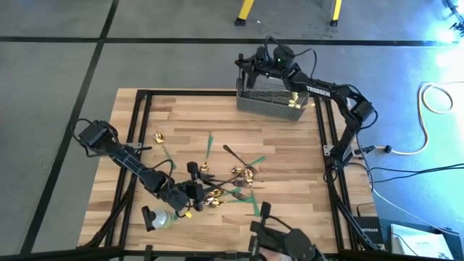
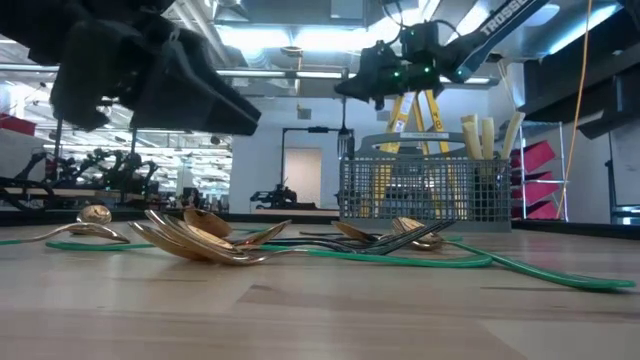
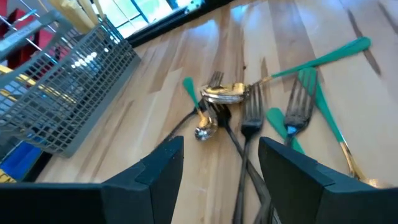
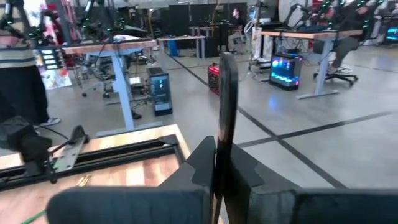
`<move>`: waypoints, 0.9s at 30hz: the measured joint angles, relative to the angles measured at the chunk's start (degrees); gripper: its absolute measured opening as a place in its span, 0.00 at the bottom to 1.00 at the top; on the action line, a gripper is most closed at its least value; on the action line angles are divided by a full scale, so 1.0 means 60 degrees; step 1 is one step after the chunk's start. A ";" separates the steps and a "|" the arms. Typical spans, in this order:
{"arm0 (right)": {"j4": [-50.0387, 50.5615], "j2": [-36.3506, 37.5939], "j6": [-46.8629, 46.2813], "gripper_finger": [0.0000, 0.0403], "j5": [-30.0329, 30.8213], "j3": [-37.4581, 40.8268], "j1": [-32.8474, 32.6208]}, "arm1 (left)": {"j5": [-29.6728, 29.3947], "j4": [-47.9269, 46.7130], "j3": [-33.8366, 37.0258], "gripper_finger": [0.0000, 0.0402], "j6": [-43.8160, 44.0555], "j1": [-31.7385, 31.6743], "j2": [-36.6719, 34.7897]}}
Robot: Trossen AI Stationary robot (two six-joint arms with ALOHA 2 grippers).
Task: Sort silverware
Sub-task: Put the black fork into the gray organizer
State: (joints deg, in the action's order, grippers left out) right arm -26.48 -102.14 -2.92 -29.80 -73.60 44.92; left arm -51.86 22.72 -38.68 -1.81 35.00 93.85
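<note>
Left pincer (image 1: pixel 194 190), spread and empty, hangs at the silverware (image 1: pixel 235 177) heap mid-worktop (image 1: pixel 290 156); dark forks (image 3: pixel 249 134) lie lengthwise ahead of it. Right pincer (image 1: pixel 250 64), over the basket (image 1: pixel 272 98), pinches 1 dark handle.

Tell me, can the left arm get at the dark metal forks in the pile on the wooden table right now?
Probably yes. The left gripper hovers with its fingers open and empty, and the dark metal forks lie just ahead on the bare wooden table, with nothing between them.
</note>
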 joint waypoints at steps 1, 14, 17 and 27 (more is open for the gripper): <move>-0.0022 -0.0028 -0.0081 0.00 -0.0137 0.0000 0.0075 | 0.0074 0.0043 0.0000 0.48 0.0060 0.0000 0.0060; -0.0023 -0.0057 -0.1563 0.00 -0.1632 0.0007 0.0606 | 0.0203 0.0458 0.0223 0.48 0.1053 0.0000 0.0854; -0.0006 0.0128 -0.1677 0.00 -0.1728 0.0018 0.0590 | 0.0269 0.0663 0.0219 0.48 0.0943 0.0000 0.0858; 0.0452 0.0498 -0.1381 0.00 -0.1720 0.0018 0.0646 | 0.0284 0.0623 0.0216 0.48 0.0905 0.0000 0.0858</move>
State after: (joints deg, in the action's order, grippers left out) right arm -23.77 -99.15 -11.21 -40.12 -73.49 48.79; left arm -50.16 26.46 -37.38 3.62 35.00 99.00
